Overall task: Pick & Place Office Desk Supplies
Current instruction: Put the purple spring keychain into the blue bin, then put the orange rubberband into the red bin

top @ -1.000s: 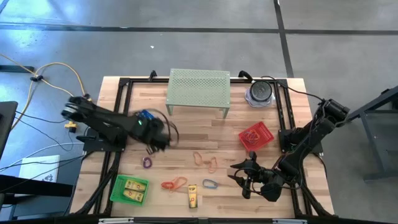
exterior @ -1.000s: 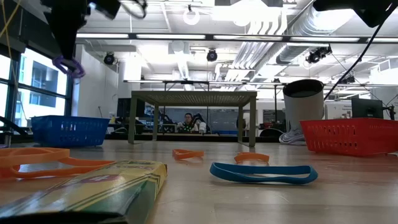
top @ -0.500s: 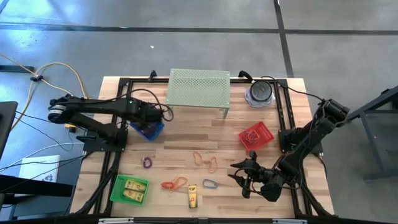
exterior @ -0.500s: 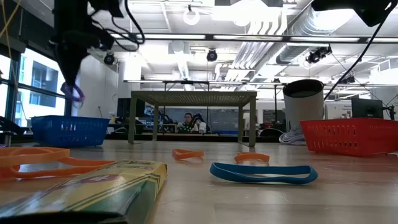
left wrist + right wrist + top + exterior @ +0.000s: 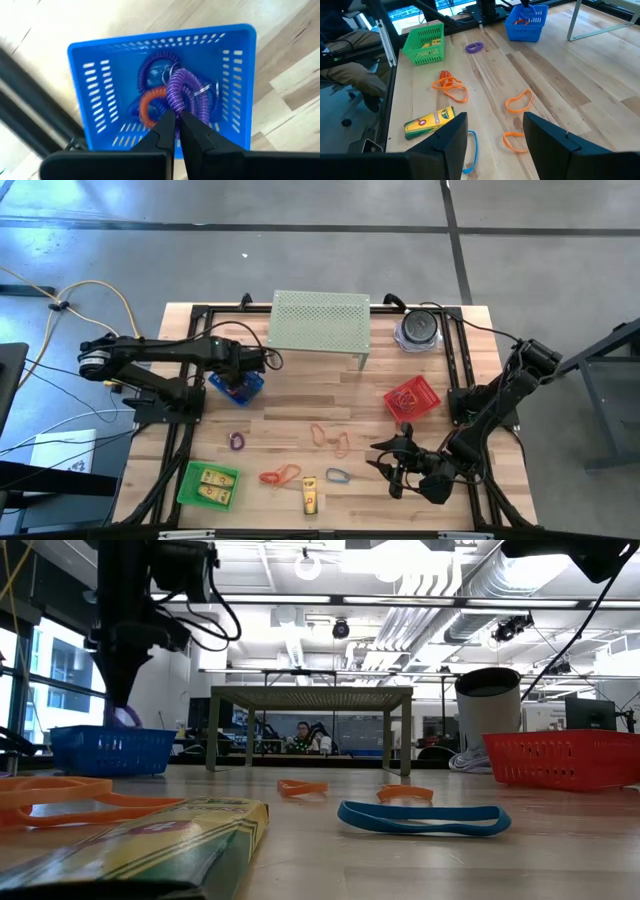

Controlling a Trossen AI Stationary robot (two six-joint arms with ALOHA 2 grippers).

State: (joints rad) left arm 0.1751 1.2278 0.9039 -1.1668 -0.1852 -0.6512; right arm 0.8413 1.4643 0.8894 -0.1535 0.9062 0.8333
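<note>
My left gripper [image 5: 238, 374] points down over the blue mesh basket [image 5: 236, 385], shut on a purple coiled loop [image 5: 183, 93]. In the low view the loop [image 5: 126, 718] hangs at the basket's rim [image 5: 110, 732]. A blue coil [image 5: 156, 70] and an orange coil [image 5: 150, 106] lie inside the basket. My right gripper [image 5: 495, 145] waits open above the table's near right part. Ahead of it on the wood lie a purple loop [image 5: 237, 442], orange loops [image 5: 331, 438], a blue loop [image 5: 338, 476] and a yellow crayon box [image 5: 310, 496]. My left gripper pinches one strand of the purple coiled loop [image 5: 175, 106] between its two fingertips [image 5: 165, 125]. The fingers come from above, pointing down. The loop hangs below them inside the basket's opening; whether it rests on the coils beneath I cannot tell.
A green basket [image 5: 207, 485] with yellow blocks stands at the near left, a red basket [image 5: 411, 399] at the right. The pale green perforated stand [image 5: 320, 325] and a round dark-lidded container [image 5: 418, 330] sit at the far edge. Another orange loop [image 5: 280, 475] lies near the front.
My left gripper has carried the purple loop toward the table's far left, over the blue basket, and then sunk, so the loop has come down from well above the basket to its rim. The gripper has stayed shut on the loop.
</note>
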